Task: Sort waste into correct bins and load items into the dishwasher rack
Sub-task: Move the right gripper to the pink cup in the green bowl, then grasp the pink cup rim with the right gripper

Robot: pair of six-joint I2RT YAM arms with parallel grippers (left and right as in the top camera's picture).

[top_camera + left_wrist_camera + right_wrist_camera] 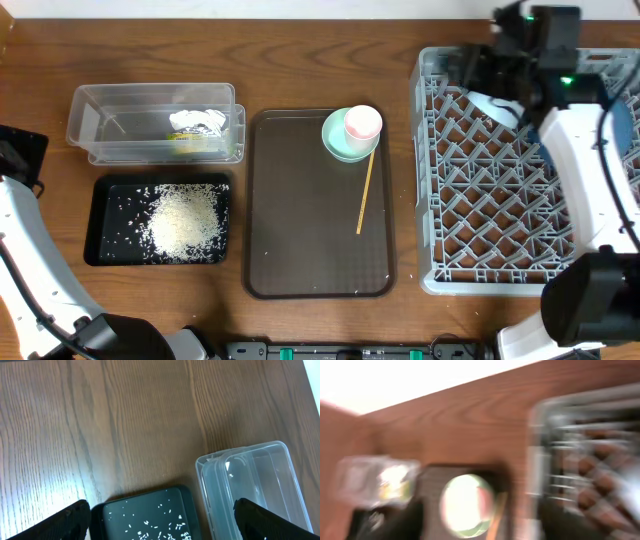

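Note:
A heap of white rice (pixel 183 220) lies in the black tray (pixel 100 225). The yellow-green and white wrapper (pixel 197 126) lies in the clear tub (pixel 100 125). The mint-green bowl (pixel 338 143) holds the pale-pink cup (pixel 363 123) on the brown serving tray, with the wooden stick (pixel 366 195) beside them. The light-blue bowl (pixel 497 107) sits in the grey rack (pixel 480 200). A dark-blue dish (pixel 628 130) shows at the rack's right edge. My right gripper (pixel 478 72) hovers over the rack's back left corner; its blurred wrist view (pixel 480 520) shows spread, empty jaws. My left gripper (pixel 160 527) is open and empty above the black tray (pixel 145 515) and the tub (pixel 250 490).
The brown serving tray (pixel 300 240) lies between the bins and the rack. The right arm (pixel 580 160) crosses over the rack's right side. The left arm (pixel 20 200) is at the table's left edge. Bare wood lies behind the bins.

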